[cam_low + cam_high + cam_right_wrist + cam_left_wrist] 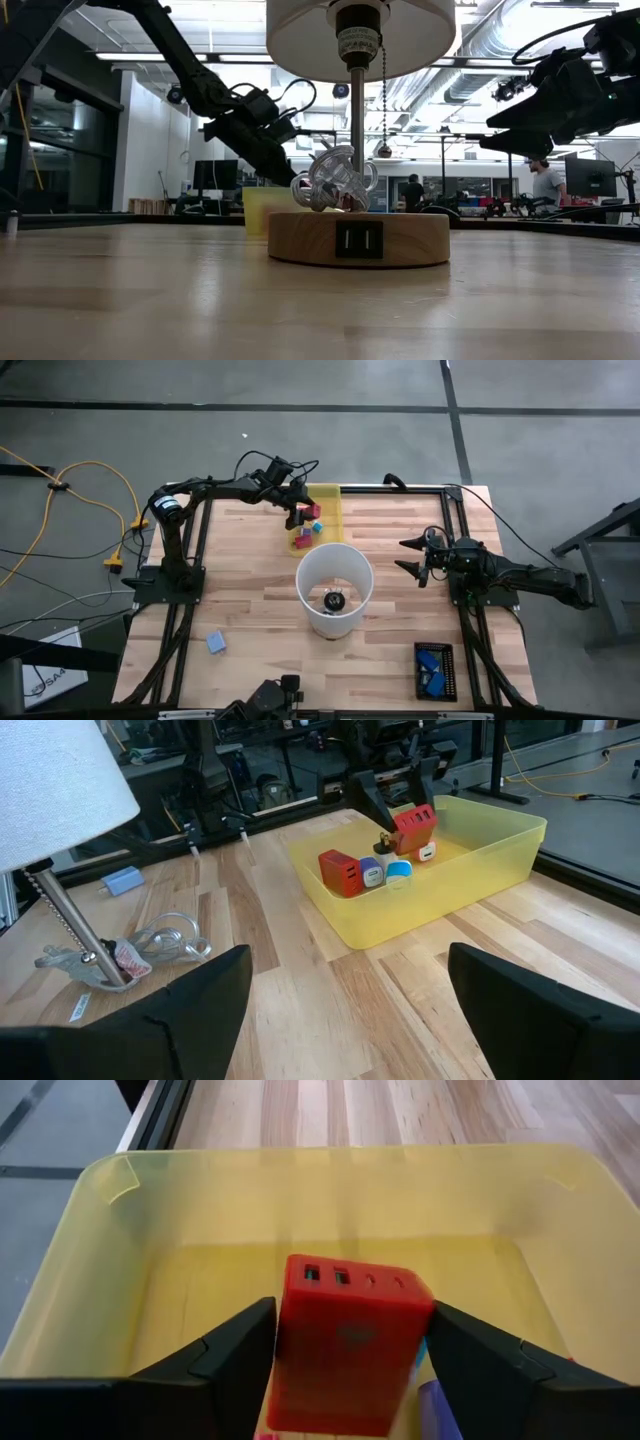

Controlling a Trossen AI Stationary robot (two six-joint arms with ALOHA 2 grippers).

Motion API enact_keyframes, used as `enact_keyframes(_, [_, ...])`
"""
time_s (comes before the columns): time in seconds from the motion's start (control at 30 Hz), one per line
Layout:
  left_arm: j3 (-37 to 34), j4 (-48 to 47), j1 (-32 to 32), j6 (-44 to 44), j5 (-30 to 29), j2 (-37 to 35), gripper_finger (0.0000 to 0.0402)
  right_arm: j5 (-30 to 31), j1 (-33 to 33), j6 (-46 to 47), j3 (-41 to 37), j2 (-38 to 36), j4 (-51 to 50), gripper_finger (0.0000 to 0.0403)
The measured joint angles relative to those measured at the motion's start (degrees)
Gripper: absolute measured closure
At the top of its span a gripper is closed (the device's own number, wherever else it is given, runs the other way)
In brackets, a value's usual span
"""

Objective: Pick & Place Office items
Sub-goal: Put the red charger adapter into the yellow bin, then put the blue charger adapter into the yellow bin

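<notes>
1. The wooden table (250, 610) carries everything; the yellow tray (333, 500) sits near its far edge and serves as landmark here.
2. A lamp with a white shade (334, 575) stands on the near side of the tray, its round wooden base (358, 238) holding a coiled cord.
3. The left gripper (395, 805) hangs over the tray with a red block (345, 1345) between its fingers (235, 1350); whether they press the block or stand just off its sides I cannot tell.
4. The right gripper (412, 556) waits well to the right of the tray, fingers spread wide and empty.
5. Inside the tray lie another red block (341, 873), a purple piece (371, 872), a light blue piece (398, 871) and a white one (426, 851).
6. A pale blue block (217, 643) lies far from the tray, near the table's front left.
7. A black holder with blue pieces (433, 668) sits at the front right, also far from the tray.
</notes>
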Motion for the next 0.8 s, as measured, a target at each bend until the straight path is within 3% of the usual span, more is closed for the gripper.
enact_keyframes(0.8, [-0.02,0.84,0.0,0.0,0.06,-0.1,0.0151,0.0,-0.01,-0.02,0.0,-0.02,0.0,0.0078])
